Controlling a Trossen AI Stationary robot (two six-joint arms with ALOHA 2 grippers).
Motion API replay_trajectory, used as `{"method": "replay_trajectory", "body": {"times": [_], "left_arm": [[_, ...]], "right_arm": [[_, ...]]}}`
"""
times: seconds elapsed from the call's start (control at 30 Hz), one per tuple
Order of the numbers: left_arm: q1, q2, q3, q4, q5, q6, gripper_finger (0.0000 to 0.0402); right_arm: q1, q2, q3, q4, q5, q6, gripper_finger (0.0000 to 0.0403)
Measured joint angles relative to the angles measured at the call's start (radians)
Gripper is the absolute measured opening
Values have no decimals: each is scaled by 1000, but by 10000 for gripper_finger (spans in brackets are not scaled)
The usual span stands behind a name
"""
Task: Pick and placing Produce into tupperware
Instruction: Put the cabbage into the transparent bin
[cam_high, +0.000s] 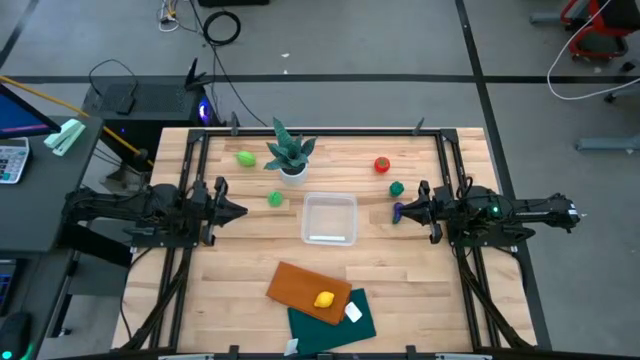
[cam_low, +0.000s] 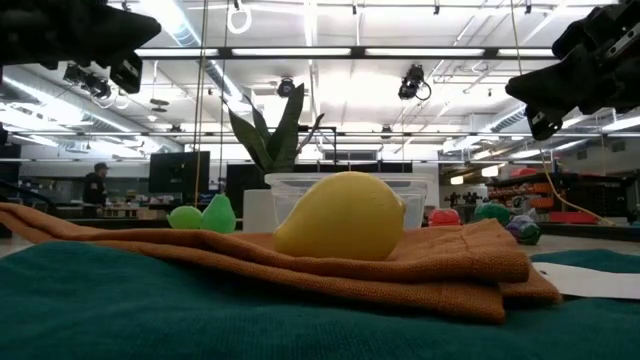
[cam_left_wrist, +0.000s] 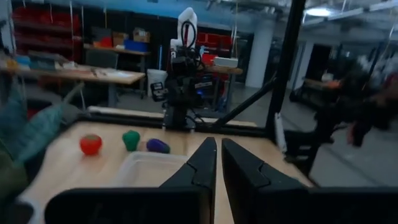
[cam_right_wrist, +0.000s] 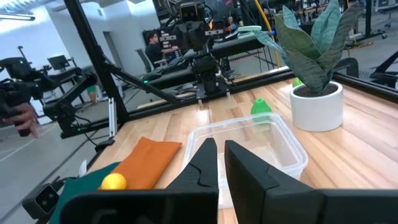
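The clear tupperware (cam_high: 329, 218) stands at the table's middle with nothing in it, between my two arms. Left of it a light green piece (cam_high: 275, 199) lies on the wood, and another (cam_high: 245, 158) lies farther back. On the right are the red (cam_high: 382, 165), dark green (cam_high: 397, 188) and purple (cam_high: 397, 213) pieces. The yellow piece (cam_high: 324, 299) rests on the orange cloth (cam_high: 300, 285) at the front. My left gripper (cam_high: 240, 210) (cam_left_wrist: 217, 144) hovers shut, left of the tub. My right gripper (cam_high: 405, 211) (cam_right_wrist: 217, 146) hovers shut on the tub's right, above the purple piece.
A spiky potted plant (cam_high: 290, 158) stands just behind the tub. A dark green cloth (cam_high: 335, 320) with a white tag lies under the orange cloth at the near edge. Black frame rails (cam_high: 190, 180) run along both sides of the table. People show in the room beyond.
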Motion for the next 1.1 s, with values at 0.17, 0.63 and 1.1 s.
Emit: {"method": "replay_trajectory", "body": {"times": [0.17, 0.63, 1.1], "left_arm": [[0, 0, 0, 27, 0, -29, 37], [0, 0, 0, 72, -145, -517, 22], [0, 0, 0, 70, -174, -540, 31]], "right_arm": [[0, 0, 0, 0, 0, 2, 0], [0, 0, 0, 17, 2, 230, 0], [0, 0, 0, 15, 59, 609, 0]]}}
